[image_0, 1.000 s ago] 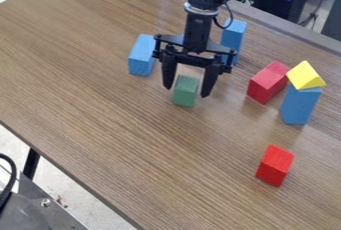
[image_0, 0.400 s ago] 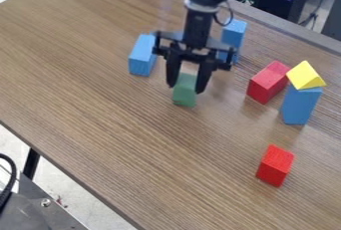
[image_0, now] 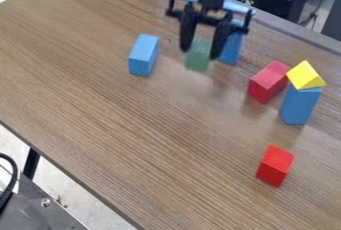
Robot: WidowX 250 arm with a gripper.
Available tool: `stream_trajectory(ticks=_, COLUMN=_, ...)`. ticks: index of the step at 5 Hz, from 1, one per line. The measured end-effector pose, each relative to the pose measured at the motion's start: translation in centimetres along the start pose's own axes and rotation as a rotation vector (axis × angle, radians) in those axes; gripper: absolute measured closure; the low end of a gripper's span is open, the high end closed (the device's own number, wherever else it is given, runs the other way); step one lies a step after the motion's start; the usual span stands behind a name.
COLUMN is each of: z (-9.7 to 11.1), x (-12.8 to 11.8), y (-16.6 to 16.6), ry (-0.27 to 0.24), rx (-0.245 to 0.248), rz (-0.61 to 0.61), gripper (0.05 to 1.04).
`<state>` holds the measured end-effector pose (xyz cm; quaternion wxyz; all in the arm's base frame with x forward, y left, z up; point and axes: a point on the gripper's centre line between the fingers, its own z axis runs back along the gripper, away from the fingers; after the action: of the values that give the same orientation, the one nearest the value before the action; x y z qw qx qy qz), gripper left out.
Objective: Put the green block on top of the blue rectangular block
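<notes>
Snugly, the claw (image_0: pixel 201 54) grips green (image_0: pixel 198 59), its fingers only the block's width apart, above the table (image_0: pixel 153 139). Just beside it, a blue block (image_0: pixel 231 49) lies partly behind the claw, its upper part hard to make out. Another blue (image_0: pixel 142 56) sits at image left; at right, a red block (image_0: pixel 267 82) is near a yellow wedge (image_0: pixel 305 76) atop an upright blue (image_0: pixel 300 105).

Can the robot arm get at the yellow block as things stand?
Probably not yet: the gripper is closed around the green block. Otherwise the yellow block looks open from above, sitting atop a blue block.
</notes>
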<state>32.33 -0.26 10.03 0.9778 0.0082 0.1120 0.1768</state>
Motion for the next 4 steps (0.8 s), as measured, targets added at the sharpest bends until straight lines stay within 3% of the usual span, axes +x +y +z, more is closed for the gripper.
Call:
stream_trajectory(ticks=1, z=2.0, x=0.7, y=-0.5, ry=-0.024, rx=0.007, rz=-0.004, gripper=0.557)
stream_trajectory(ticks=4, z=3.3, x=3.6, y=-1.5, ry=-0.009, rx=-0.001, rz=-0.01, gripper=0.558)
